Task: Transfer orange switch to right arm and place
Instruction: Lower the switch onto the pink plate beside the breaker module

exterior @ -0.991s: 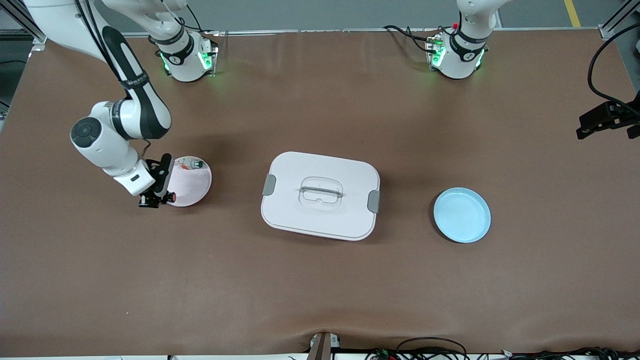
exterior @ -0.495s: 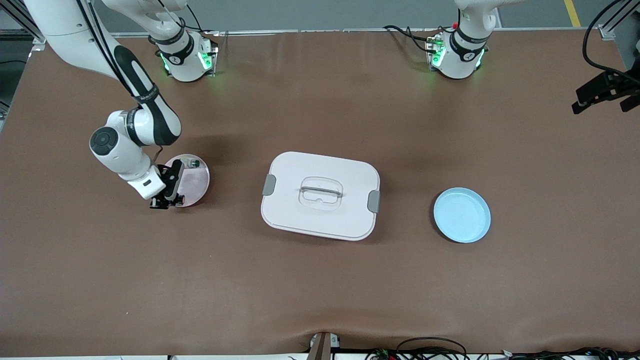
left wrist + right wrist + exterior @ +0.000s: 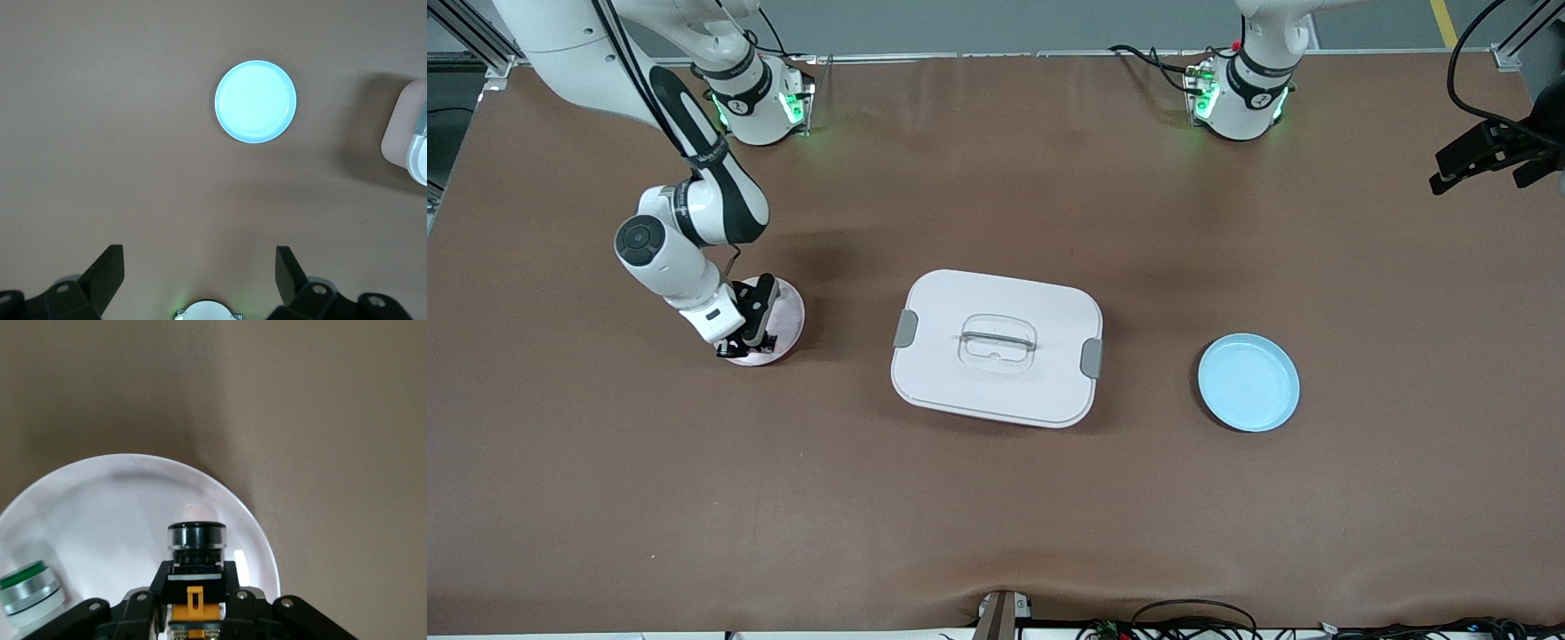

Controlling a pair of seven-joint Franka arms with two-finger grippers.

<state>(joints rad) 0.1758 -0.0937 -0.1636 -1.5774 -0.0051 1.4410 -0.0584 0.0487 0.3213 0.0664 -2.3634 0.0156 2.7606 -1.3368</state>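
Note:
My right gripper (image 3: 747, 345) is shut on the orange switch (image 3: 195, 550), a black cylinder with an orange body, and holds it just over the pink plate (image 3: 790, 313). In the right wrist view the switch hangs over the plate (image 3: 100, 507), near its rim. A silver switch with a green face (image 3: 27, 587) lies on the same plate. In the front view the right gripper hides both switches. My left gripper (image 3: 1485, 160) is open and empty, high over the left arm's end of the table; it also shows in the left wrist view (image 3: 200, 260).
A white lidded box (image 3: 996, 347) with grey clips sits mid-table. A light blue plate (image 3: 1248, 382) lies toward the left arm's end and shows in the left wrist view (image 3: 255, 101). Cables run along the table's near edge.
My right gripper has moved with the orange switch from beside the pink plate to over it, hiding the green switch in the front view. The left gripper has drifted toward its base end.

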